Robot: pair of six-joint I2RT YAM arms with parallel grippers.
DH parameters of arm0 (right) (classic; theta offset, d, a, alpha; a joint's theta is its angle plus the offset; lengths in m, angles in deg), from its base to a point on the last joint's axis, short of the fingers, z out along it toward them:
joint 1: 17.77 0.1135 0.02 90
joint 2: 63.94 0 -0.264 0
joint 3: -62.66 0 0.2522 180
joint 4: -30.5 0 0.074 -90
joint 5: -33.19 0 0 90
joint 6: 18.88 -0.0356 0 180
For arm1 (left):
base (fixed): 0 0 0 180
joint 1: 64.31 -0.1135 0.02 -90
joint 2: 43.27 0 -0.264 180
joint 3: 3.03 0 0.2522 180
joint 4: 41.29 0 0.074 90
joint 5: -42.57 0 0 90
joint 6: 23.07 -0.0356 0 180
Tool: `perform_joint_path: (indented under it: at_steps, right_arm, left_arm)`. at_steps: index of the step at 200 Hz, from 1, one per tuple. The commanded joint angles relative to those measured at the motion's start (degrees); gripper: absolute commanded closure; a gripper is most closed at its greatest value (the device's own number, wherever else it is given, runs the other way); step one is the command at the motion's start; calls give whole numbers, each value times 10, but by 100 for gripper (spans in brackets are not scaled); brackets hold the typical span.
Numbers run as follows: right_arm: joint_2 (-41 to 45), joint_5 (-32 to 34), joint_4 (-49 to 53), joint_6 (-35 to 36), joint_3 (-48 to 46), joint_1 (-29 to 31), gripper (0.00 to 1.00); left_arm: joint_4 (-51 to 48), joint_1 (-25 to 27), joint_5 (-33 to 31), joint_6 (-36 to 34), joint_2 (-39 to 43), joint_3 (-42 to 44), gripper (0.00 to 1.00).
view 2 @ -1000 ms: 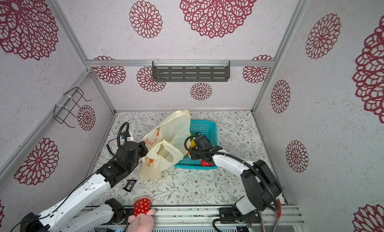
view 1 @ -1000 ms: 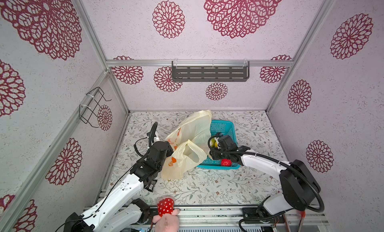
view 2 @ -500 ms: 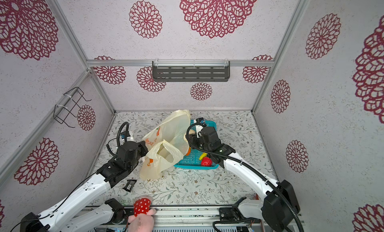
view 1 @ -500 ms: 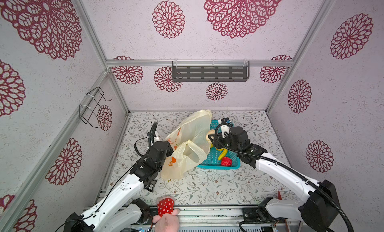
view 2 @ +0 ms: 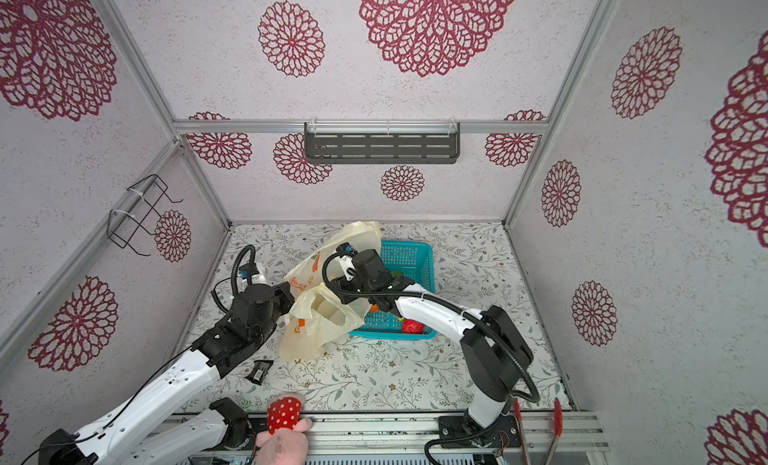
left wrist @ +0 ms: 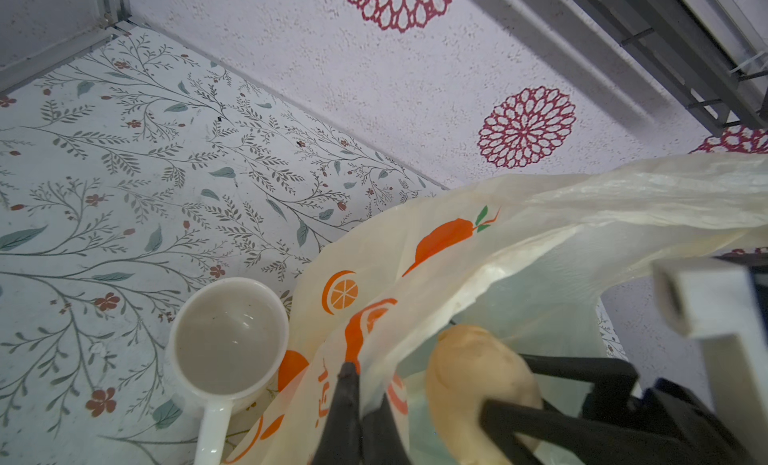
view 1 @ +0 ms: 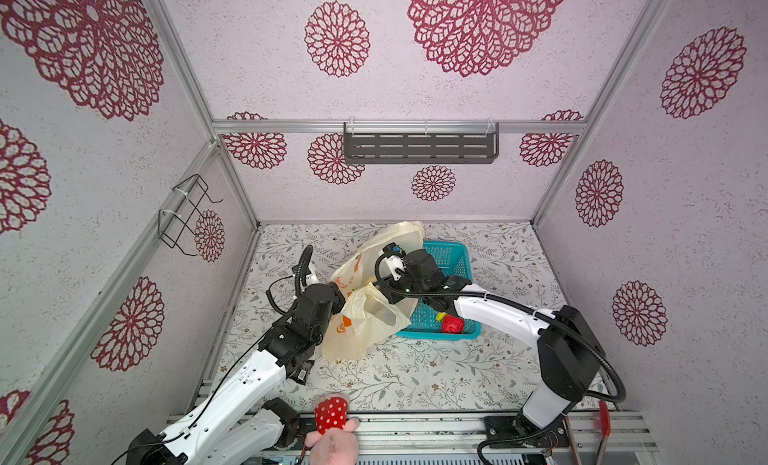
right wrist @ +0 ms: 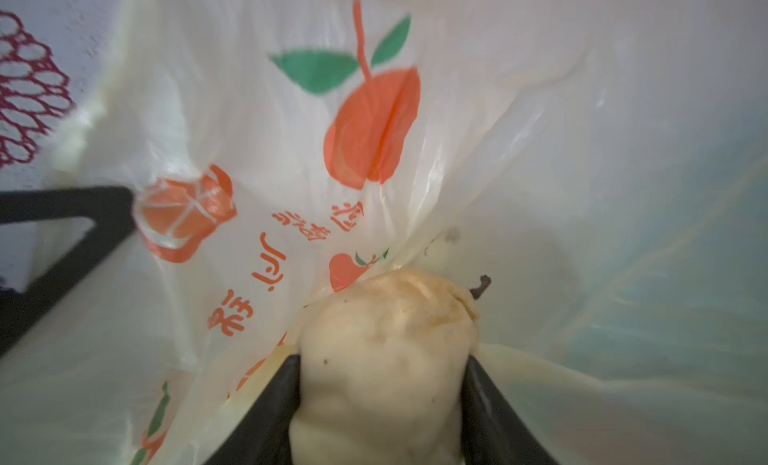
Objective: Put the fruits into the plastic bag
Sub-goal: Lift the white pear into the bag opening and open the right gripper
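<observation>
The left fingers are pinched together on the plastic bag rim, keeping its mouth open. The right fingers clamp a pale yellow fruit at that mouth, 9 o'clock from the teal basket, probably ready for release.

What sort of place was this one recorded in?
Most likely a staged robot test booth, not a home: papered wall panels in aluminium framing, a floral tabletop, and the left arm and right arm mounted on a front rail.
</observation>
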Motion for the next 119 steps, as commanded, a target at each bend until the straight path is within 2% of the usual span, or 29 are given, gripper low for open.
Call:
perform_joint_path:
  at_steps: [1,29,60,76,119]
  right_arm:
    - [-7,5,49,8,33,10,56]
    - [-14,34,71,8,34,11,49]
    - [-17,55,87,9,38,11,29]
    - [-14,61,88,8,40,11,23]
    - [1,73,90,16,53,10,19]
  left_arm:
    - [7,-3,2,16,8,11,100]
    - [5,-4,-1,15,8,12,100]
    - [4,-4,-3,14,4,10,100]
    - [4,-4,-5,14,2,9,100]
    - [4,-4,-8,15,-3,6,100]
